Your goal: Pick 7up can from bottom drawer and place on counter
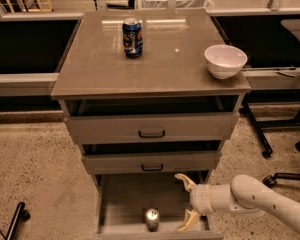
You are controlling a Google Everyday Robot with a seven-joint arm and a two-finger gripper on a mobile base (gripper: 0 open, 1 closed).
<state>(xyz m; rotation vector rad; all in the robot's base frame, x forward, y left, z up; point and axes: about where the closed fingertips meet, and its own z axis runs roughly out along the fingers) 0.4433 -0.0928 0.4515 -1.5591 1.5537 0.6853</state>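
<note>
The 7up can (151, 219) stands upright on the floor of the open bottom drawer (121, 199), near its front edge. My gripper (187, 202) is open inside the drawer's right part, fingers pointing left, a short way to the right of the can and not touching it. One fingertip (180, 177) is toward the drawer's back, the other toward its front. The counter (100, 64) is the glossy grey-brown top of the cabinet, above the two upper drawers.
A blue-labelled can (132, 38) stands at the counter's back middle. A white bowl (225, 61) sits at its right edge. The two upper drawers (151, 128) are slightly pulled out. Chair wheels (268, 153) and dark legs stand on the speckled floor at right.
</note>
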